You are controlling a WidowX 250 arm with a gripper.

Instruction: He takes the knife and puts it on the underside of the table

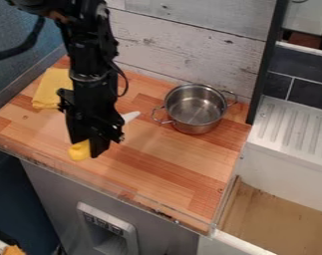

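The black gripper hangs down over the left part of the wooden table, low and toward the front edge. Right at its tip is the knife's yellow handle, partly covered by the gripper. The knife's whitish blade shows behind the gripper on its right side, pointing to the back right. The middle of the knife is hidden by the gripper, and whether the knife touches the tabletop cannot be made out.
A two-handled metal pot stands at the back right of the table. A folded yellow cloth lies at the back left, beside the arm. A transparent rim runs along the front edge. White sink unit at the right; plank wall behind.
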